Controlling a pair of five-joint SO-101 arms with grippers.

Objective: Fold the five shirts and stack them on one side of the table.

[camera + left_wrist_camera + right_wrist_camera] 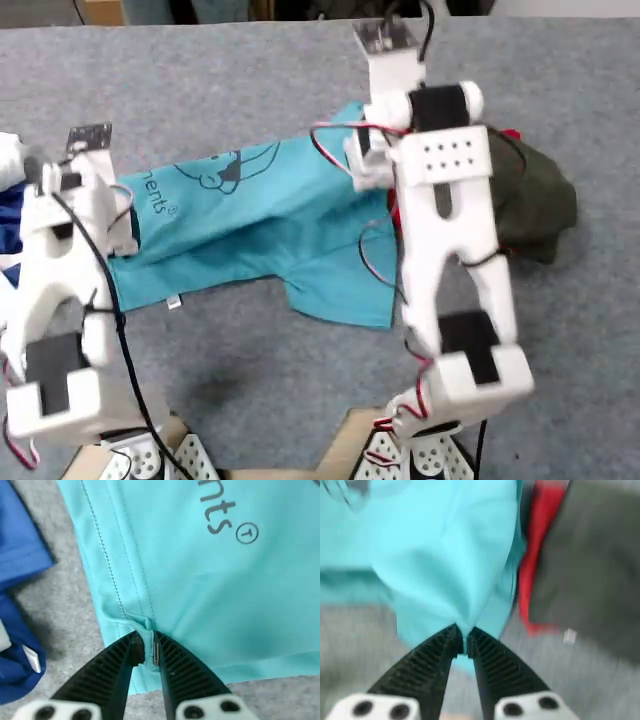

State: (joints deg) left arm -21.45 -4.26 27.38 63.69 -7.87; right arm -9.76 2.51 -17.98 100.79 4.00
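Note:
A turquoise shirt (250, 215) with dark print lies spread across the middle of the grey table (230, 80). My left gripper (147, 650) is shut on a pinch of its hem (145, 625) at the shirt's left end. My right gripper (465, 642) is shut on a fold of the turquoise shirt (450, 555) at its right end, beside a red shirt (542, 540) and a dark green shirt (590, 570). In the high view the dark green shirt (535, 195) lies bunched behind the right arm. A blue shirt (20, 555) lies just left of the left gripper.
The blue shirt (12, 225) sits at the table's left edge with something white (10, 155) above it. Bare grey table stretches along the far side and in front of the turquoise shirt. The arm bases stand at the near edge.

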